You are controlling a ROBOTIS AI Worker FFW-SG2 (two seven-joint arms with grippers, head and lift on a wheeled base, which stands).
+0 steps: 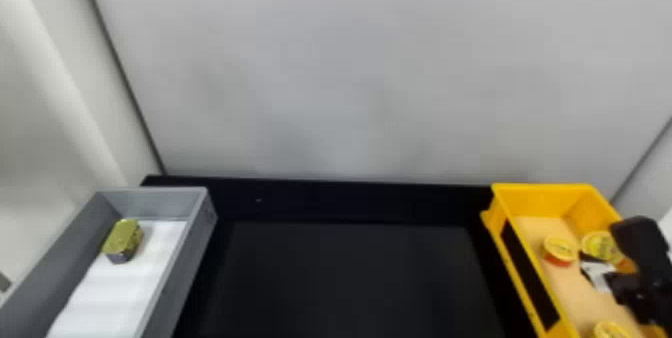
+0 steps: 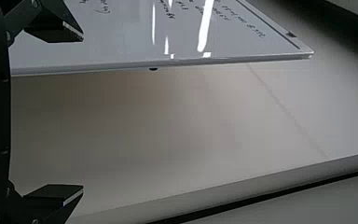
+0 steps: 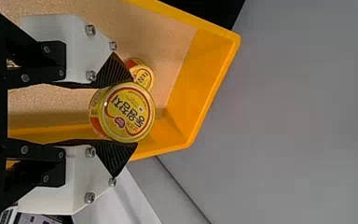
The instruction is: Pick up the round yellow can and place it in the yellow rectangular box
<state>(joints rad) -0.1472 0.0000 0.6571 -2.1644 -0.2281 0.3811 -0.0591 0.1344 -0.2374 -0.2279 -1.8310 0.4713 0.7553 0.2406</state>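
At the right of the head view, my right gripper [image 1: 604, 258] is over the yellow rectangular box [image 1: 540, 197], with the round yellow can [image 1: 600, 245] at its fingers. The right wrist view has that can [image 3: 128, 112] gripped at both sides by my right gripper [image 3: 123, 113], looking larger than a smaller-looking round can [image 3: 142, 76] in the yellow box [image 3: 205, 79] beyond. My left gripper [image 2: 82, 113] stands open in the left wrist view, nothing between its fingers, facing a pale surface and a whiteboard.
Another round can [image 1: 560, 250] lies in the yellow box left of the held one, and one more [image 1: 611, 330] nearer the front. A grey box [image 1: 155, 202] at the left holds a greenish-gold can [image 1: 122, 239]. Between the boxes lies a dark table [image 1: 345, 277], with a grey wall behind.
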